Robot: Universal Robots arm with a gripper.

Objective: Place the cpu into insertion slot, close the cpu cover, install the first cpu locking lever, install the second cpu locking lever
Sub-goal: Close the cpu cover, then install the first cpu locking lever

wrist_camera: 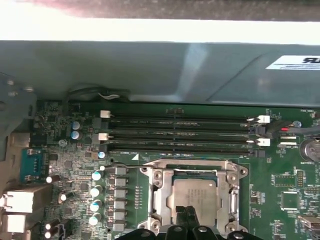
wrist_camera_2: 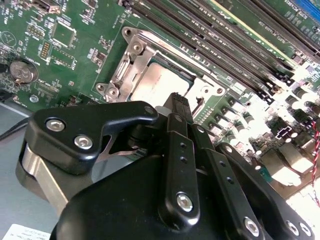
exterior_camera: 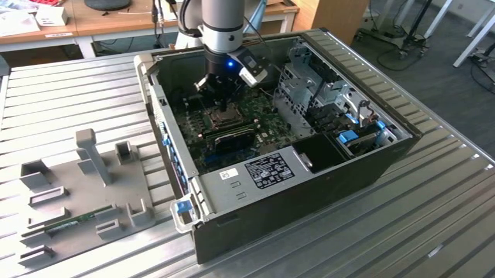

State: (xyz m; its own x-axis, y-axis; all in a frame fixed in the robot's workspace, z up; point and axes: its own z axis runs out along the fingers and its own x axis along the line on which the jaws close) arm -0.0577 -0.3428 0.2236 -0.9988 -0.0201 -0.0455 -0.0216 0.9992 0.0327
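Cpu (wrist_camera: 195,200), the small flat square chip with a dull grey metal top, lies level inside the insertion slot (exterior_camera: 215,119), the square dark socket with a metal rim on the green motherboard (wrist_camera: 65,165). That first step looks done. The slot sits just beside the long narrow black memory slots (wrist_camera: 180,132), deep in the open dark computer case (exterior_camera: 363,168) on the ribbed metal surface (exterior_camera: 62,98).

The cpu cover (wrist_camera: 161,194), a thin silvery metal frame plate with a large central window, appears in the first wrist view to lie flat around the chip. The grey top shows through its window. I judge it closed or very nearly so, though I cannot tell whether it is fully seated.

The black claw (wrist_camera: 189,216) stands over the near edge of the socket. Its fingers look drawn together with nothing between them, and the tips are on or just above the chip and frame. Whether they touch cannot be told.

The two locking levers are too thin to make out, so I cannot say whether either is latched. By this reading, both lever steps are probably what remains.

On the exterior view's left, well apart from the case, a grey moulded fixture tray (exterior_camera: 85,191) rests on the surface.
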